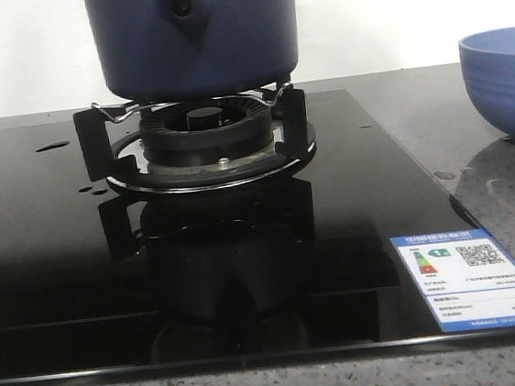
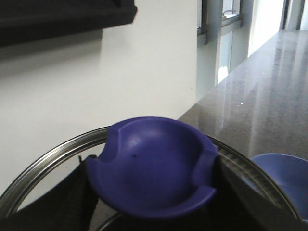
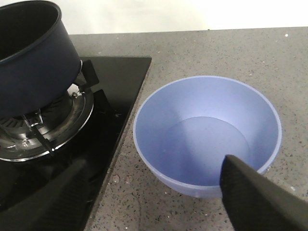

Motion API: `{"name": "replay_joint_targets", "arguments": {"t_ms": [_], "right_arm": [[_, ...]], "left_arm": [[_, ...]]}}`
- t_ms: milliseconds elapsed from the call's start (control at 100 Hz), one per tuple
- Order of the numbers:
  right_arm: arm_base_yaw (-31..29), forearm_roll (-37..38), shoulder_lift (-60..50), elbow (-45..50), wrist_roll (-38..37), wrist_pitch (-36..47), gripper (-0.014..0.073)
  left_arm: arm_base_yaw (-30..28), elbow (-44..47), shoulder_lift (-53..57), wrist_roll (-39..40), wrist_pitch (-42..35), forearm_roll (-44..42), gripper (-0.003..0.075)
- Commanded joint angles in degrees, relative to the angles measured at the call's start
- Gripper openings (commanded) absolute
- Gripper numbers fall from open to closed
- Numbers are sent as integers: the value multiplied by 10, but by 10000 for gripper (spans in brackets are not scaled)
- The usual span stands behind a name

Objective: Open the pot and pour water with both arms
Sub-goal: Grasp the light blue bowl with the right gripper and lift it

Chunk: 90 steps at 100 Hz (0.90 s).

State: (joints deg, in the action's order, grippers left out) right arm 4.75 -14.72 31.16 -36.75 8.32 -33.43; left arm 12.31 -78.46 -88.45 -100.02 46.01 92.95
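The dark navy pot [image 1: 195, 34] stands on the burner's pan support, its handle mount with the round hole facing me. In the right wrist view the pot [image 3: 33, 72] is open, with no lid on it. My left gripper [image 2: 151, 192] is shut on the purple-blue knob [image 2: 154, 168] of a lid with a metal rim [image 2: 43, 161], held in the air away from the pot. My right gripper [image 3: 155, 183] is open and empty over the counter beside the bowl. Water shows as drops [image 1: 52, 146] on the black hob. Neither gripper shows in the front view.
A light blue bowl [image 3: 207, 134] stands on the speckled counter right of the hob; it also shows in the front view [image 1: 509, 84] and the left wrist view [image 2: 284, 178]. The gas burner [image 1: 205, 134] sits on the black glass hob [image 1: 43, 252], which carries a label [image 1: 474, 281].
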Motion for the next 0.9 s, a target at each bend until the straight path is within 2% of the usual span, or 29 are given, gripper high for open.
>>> {"name": "replay_joint_targets", "arguments": {"t_ms": [0, 260, 460, 630, 890], "right_arm": [[0, 13, 25, -42, 7, 16, 507], [-7, 59, 157, -151, -27, -79, 507], [-70, 70, 285, -246, -48, -142, 507], [-125, 71, 375, -304, -48, -213, 507], [-150, 76, 456, -310, -48, -213, 507]], "left_arm": [[-29, -23, 45, 23, 14, 42, 314], [-136, -23, 94, 86, 45, 3, 314], [-200, -23, 133, 94, 76, -4, 314], [-222, -23, 154, 107, 76, -15, 314], [-222, -23, 158, 124, 76, -49, 314]]}}
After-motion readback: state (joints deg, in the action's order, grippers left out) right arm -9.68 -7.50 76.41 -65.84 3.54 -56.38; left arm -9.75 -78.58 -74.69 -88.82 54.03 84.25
